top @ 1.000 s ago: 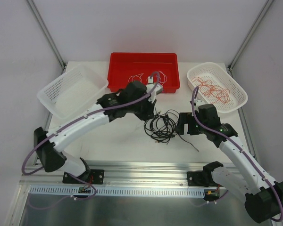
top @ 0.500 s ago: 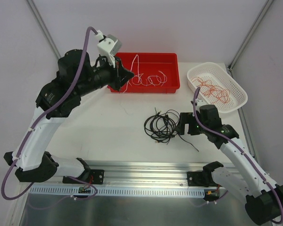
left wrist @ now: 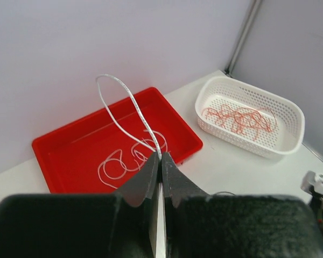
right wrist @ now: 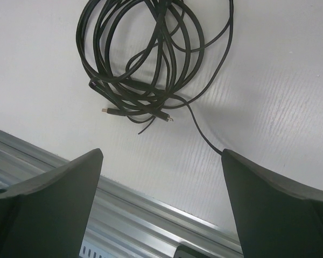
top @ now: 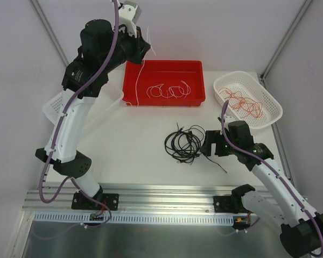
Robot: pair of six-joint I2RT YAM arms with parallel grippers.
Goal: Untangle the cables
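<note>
My left gripper (top: 144,52) is raised high above the red tray's left end and is shut on a white cable (left wrist: 130,100). That cable loops above the jaw tips (left wrist: 161,157), and its rest hangs down into the tray, where it lies in curls (top: 167,90). A bundle of black cables (top: 184,143) lies coiled on the table in front of the tray. My right gripper (top: 209,146) stands wide open just right of that bundle, holding nothing. In the right wrist view the black cables (right wrist: 151,59) lie beyond the right gripper (right wrist: 161,156), and one loose strand (right wrist: 202,134) runs toward the right finger. Red-orange cables (top: 242,103) rest in the right basket.
The red tray (top: 196,67) sits at the back centre. A white mesh basket (top: 273,110) stands at the back right. Another white basket (top: 54,107) at the left is partly hidden by my left arm. A metal rail (top: 167,191) runs along the near table edge.
My left arm has swung up and to the left from low beside the red tray, drawing the white cable up out of it. The right arm and the black bundle have not moved.
</note>
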